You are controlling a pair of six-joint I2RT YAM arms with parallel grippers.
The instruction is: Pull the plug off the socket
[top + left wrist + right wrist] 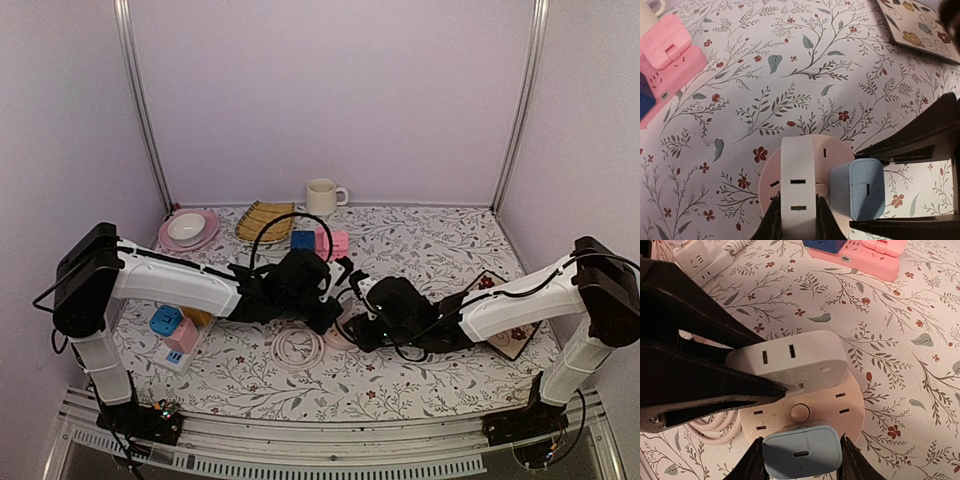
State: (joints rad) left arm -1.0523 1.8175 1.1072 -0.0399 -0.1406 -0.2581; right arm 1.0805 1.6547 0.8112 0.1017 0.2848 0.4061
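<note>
Closest in, a coil of white cable (297,348) lies on the table (790,75), just this side of the action. Right behind it the round socket (846,405) sits flat between the two arms, and both tools are on it. The right gripper (801,459) is clamped on the blue plug (865,195), one finger at each end of its longer side. That plug sits on the disc's near-right edge, the right arm's side, so that's the arm to pull. It looks upright, port face up toward the wrist and prongs down, so I'd say the pull goes straight up along that axis. The left gripper (798,220) is squeezed tight on the white adapter (790,362) just beside it, bracing the base, I reckon. Farther back, the pink power strip (338,243) sits well out of it.
</note>
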